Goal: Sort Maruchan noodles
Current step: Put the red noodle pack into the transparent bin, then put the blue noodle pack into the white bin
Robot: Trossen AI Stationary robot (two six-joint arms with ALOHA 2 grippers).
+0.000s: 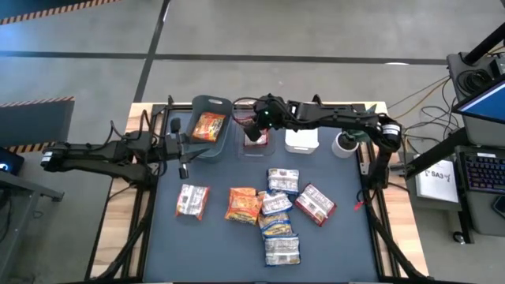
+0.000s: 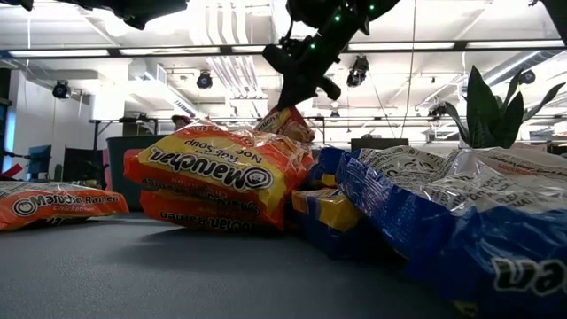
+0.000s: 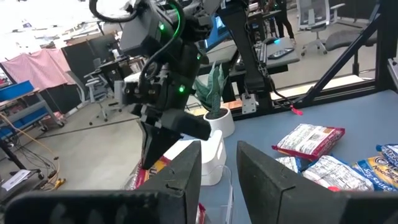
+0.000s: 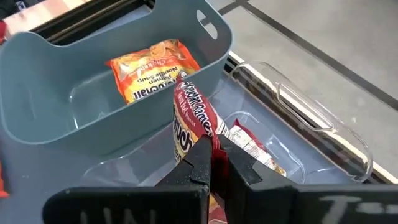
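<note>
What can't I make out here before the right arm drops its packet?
- Clear bin contents: in the high view the right gripper covers them; its wrist view shows one packet, partly behind the fingers.
- White bin interior: too small in the high view, blocked in the left wrist view.
- Pile count: packets overlap; the low view is filled by near ones.
- Left gripper holds nothing.

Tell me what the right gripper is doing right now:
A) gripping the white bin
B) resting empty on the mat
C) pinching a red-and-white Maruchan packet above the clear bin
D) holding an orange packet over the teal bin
C: the right gripper is shut on a red-and-white Maruchan packet, hanging over the clear bin, which already holds another such packet; the teal bin beside it holds an orange packet.
</note>
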